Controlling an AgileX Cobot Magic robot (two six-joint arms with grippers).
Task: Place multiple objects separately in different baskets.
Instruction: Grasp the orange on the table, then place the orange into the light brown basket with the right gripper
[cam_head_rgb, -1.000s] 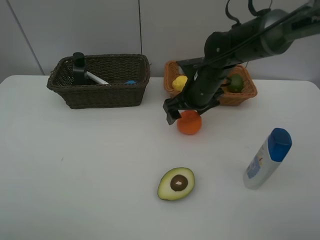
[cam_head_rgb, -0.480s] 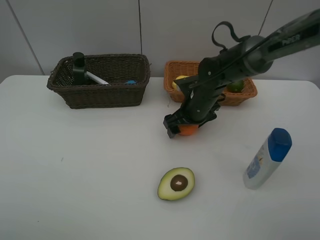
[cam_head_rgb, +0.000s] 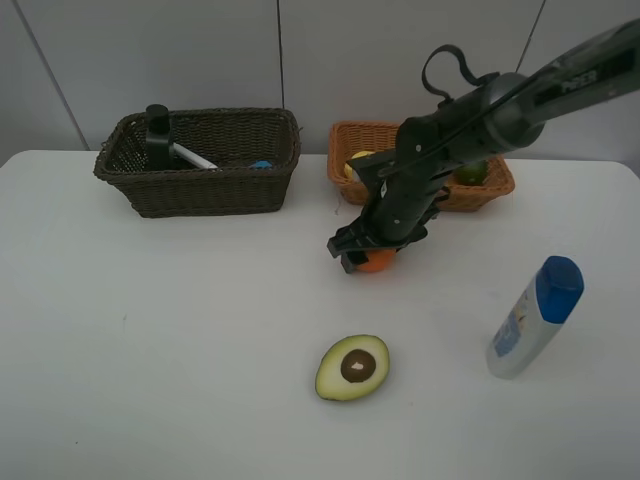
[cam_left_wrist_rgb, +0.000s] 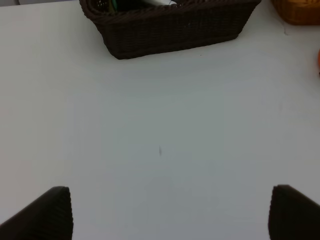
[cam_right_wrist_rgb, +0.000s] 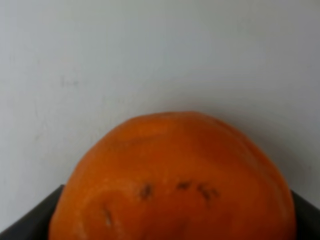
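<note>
Halved avocado (cam_head_rgb: 352, 367) lies cut face up at 6 o'clock on the white table (cam_head_rgb: 150, 350), and the white blue-capped bottle (cam_head_rgb: 535, 315) stands at 4 o'clock; neither has shifted over the last second. The left gripper (cam_left_wrist_rgb: 170, 215) hangs over bare table on the near side, its fingers (cam_left_wrist_rgb: 50, 215) wide apart and holding nothing.

Change: the right gripper (cam_head_rgb: 370, 252), which hovered above the orange (cam_head_rgb: 376, 264) a second ago, has descended, and its jaws now straddle the fruit just past table centre toward 1 o'clock. In the right wrist view the orange fills the gap with dark fingers (cam_right_wrist_rgb: 30, 227) at either flank. Whether they have clamped on it cannot be told. The orange rests on the table.

At 11 o'clock the dark brown basket (cam_head_rgb: 200, 195) holds the dark green pump bottle (cam_head_rgb: 157, 135) and the white pen (cam_head_rgb: 192, 157). At 1 o'clock the light orange-brown basket (cam_head_rgb: 485, 192) holds the lemon (cam_head_rgb: 354, 163) and the lime (cam_head_rgb: 473, 170).

Assessment: the pick of the orange is under way and its likely destination is the fruit basket at 1 o'clock. The avocado and the bottle remain unsorted
</note>
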